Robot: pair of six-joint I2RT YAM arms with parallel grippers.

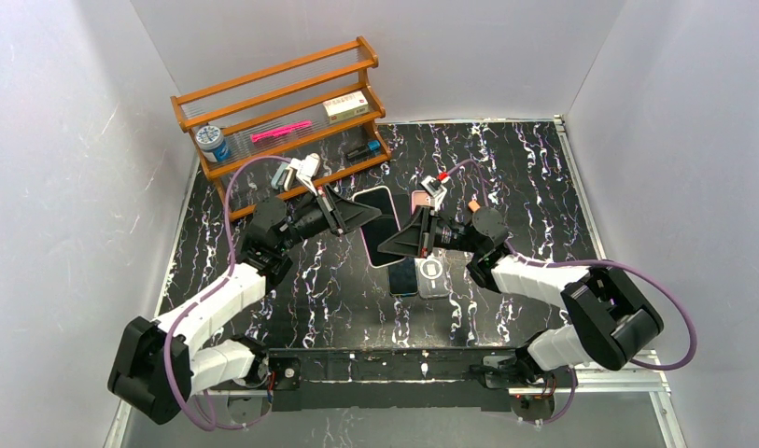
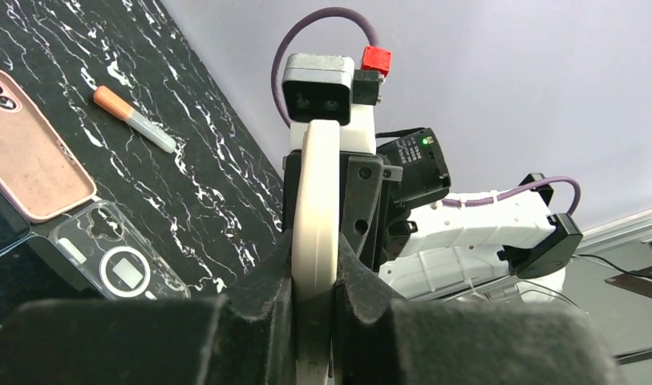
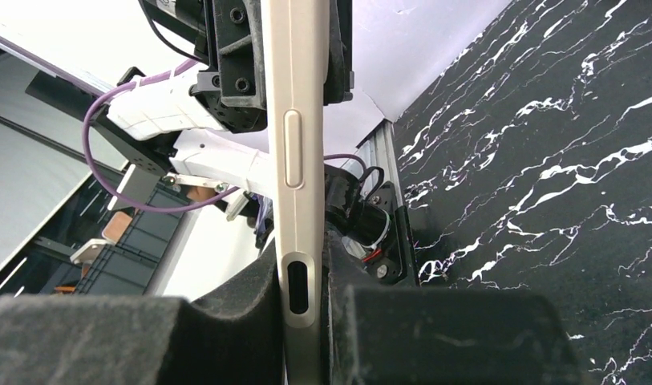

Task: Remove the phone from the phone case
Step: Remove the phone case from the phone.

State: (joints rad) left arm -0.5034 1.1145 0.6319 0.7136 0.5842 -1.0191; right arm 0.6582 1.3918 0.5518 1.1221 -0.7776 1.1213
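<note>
The phone (image 1: 379, 222), dark screen up, sits in a pale beige phone case (image 1: 368, 250) and is held above the table's middle between both arms. My left gripper (image 1: 358, 217) is shut on the case's far-left end. In the left wrist view the cream case edge (image 2: 315, 192) stands pinched between the black pads of that gripper (image 2: 314, 277). My right gripper (image 1: 400, 244) is shut on the near-right end. The right wrist view shows the case's side (image 3: 294, 96), with a button and a slot, clamped in that gripper (image 3: 302, 281).
On the table under the phone lie a pink case (image 1: 420, 200), a clear case with a ring (image 1: 432, 272) and a dark phone (image 1: 403, 277). An orange-capped marker (image 1: 472, 206) lies to the right. A wooden rack (image 1: 282, 112) with small items stands at the back left.
</note>
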